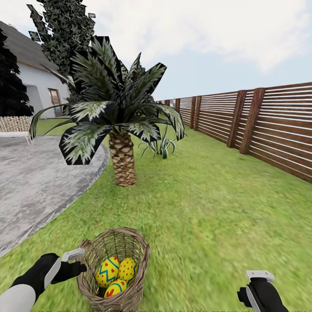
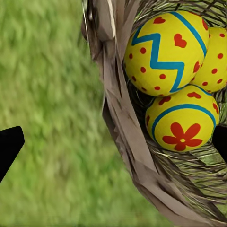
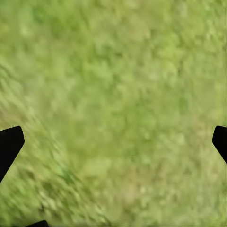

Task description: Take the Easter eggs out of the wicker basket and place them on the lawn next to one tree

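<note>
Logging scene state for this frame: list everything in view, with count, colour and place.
Easter eggs: three, yellow with red and blue patterns, in the basket.
Wicker basket: one, brown, on the lawn near the robot.
Lawn: green.
Palm: one, scaly brown trunk, beyond the basket.
Fence: brown slats, right.
Paving: grey, left.
House: white, far left.
Left gripper: open, beside the basket.
Right gripper: open, over grass.

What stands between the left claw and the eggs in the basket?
The wicker basket's near wall: the left claw sits outside it, beside the rim. The three Easter eggs lie inside, uncovered from above.
</note>
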Available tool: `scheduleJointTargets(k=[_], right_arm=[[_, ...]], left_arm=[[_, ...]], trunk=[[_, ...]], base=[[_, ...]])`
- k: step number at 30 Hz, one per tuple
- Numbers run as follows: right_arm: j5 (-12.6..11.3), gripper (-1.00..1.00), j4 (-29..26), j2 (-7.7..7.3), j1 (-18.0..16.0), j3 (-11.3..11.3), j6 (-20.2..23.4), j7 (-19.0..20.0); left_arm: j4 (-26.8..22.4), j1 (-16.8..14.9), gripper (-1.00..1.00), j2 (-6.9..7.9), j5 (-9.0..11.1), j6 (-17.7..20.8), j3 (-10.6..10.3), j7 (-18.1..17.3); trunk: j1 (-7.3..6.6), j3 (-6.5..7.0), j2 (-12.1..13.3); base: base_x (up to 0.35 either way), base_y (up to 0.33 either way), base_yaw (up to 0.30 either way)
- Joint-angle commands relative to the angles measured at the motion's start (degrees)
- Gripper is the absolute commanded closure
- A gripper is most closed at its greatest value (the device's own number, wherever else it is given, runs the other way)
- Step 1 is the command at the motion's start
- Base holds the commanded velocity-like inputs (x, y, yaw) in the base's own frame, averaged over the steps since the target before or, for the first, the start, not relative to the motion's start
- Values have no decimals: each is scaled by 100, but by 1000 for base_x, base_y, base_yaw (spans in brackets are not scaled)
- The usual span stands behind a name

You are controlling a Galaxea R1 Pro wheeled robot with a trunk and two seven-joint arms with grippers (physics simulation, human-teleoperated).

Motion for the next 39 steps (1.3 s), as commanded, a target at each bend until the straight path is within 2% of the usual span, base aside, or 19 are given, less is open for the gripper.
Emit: scheduleJointTargets(k=[1, 28, 31, 34, 35, 39], right_arm=[[4, -100, -4, 1, -4, 2, 26, -6], [5, -100, -3, 1, -4, 2, 23, -6], [5, -100, -2, 7, -3, 6, 23, -9], [5, -100, -1, 4, -3, 3, 22, -9], [5, -100, -2, 1, -4, 2, 24, -7], [5, -100, -2, 0, -4, 2, 24, -8]], left_arm=[[-7, -2, -100, -2, 22, 39, 28, -6], [-6, -2, -100, -61, 14, 37, 28, -6], [-7, -2, -100, -130, 13, 22, 28, -6], [-7, -2, -100, -139, 23, -2, 47, -6], [-12, -2, 100, -132, 32, -10, 57, -6], [-8, -2, 100, -138, 32, -142, 55, 0]], trunk=[[22, -25, -44], [615, -509, -1127], [615, -509, -1127], [615, -509, -1127], [615, -509, -1127], [615, -509, -1127]], base=[[0, 0, 0], [0, 0, 0], [0, 0, 0], [0, 0, 0], [0, 0, 0], [0, 0, 0]])
